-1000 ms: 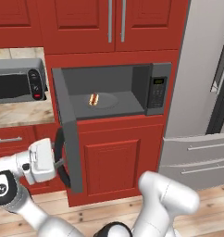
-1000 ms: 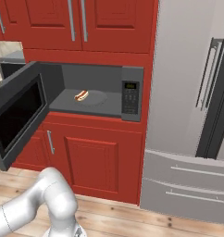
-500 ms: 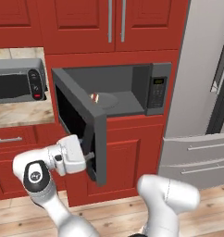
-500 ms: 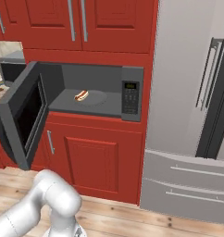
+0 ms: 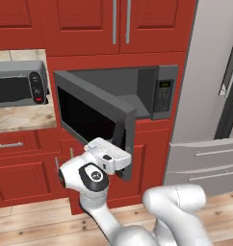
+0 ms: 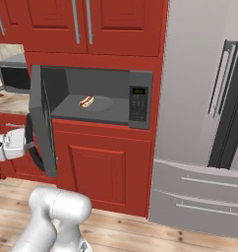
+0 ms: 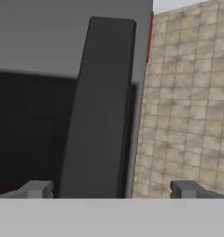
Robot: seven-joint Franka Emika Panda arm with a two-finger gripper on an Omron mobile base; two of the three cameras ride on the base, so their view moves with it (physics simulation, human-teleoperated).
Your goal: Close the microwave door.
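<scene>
The microwave door (image 5: 89, 113) stands partly open, hinged at the left of the microwave (image 5: 159, 91). In the right base view the microwave door (image 6: 44, 123) shows nearly edge-on, with its black bar handle (image 6: 35, 150) on the outer side. My gripper (image 5: 124, 167) is open at the door's free edge, low on the handle. In the hand view the handle (image 7: 104, 106) runs up between my two fingertips, nearer the left one; the gripper (image 7: 111, 190) does not clamp it. A hot dog (image 6: 85, 102) lies on the turntable inside the microwave (image 6: 106, 93).
A silver toaster oven (image 5: 19, 89) sits on the counter to the left. A tall steel fridge (image 6: 204, 98) stands to the right. Red cabinet doors (image 6: 101, 172) are below the microwave and more are above. Tan tile (image 7: 188, 92) shows beyond the door edge.
The door has swung from wide open to partly open, toward the microwave. My hand has travelled right and forward with its handle.
</scene>
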